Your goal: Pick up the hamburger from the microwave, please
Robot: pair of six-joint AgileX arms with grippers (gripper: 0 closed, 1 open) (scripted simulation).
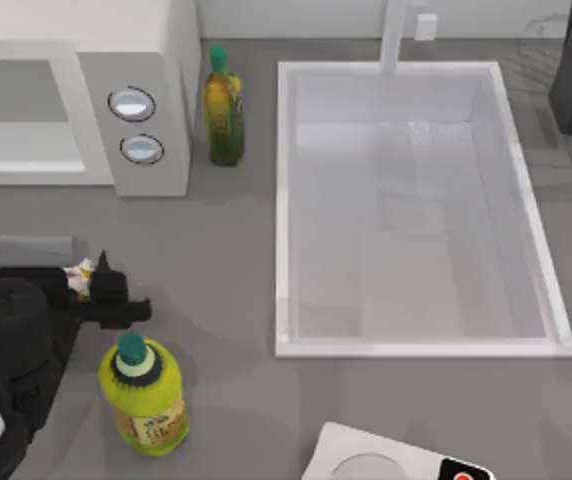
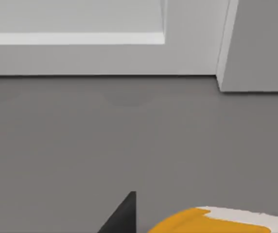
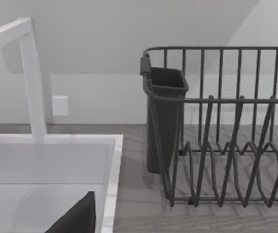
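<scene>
The left end effector [image 1: 94, 283] is clamped on the hamburger [image 1: 79, 276] out over the grey surface [image 1: 226, 260], at about six o'clock from the microwave [image 1: 76, 95], so the pick looks done and next only needs a steady hold.

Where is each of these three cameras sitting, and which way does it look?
Top view: above the table, looking down on the microwave, sink, two bottles and my left arm, its gripper at the hamburger.
Left wrist view: on my left arm, facing the microwave front; a dark gripper tip and the hamburger show.
Right wrist view: on my right arm, facing faucet and dish rack.
Top and right wrist views share the sink.
</scene>
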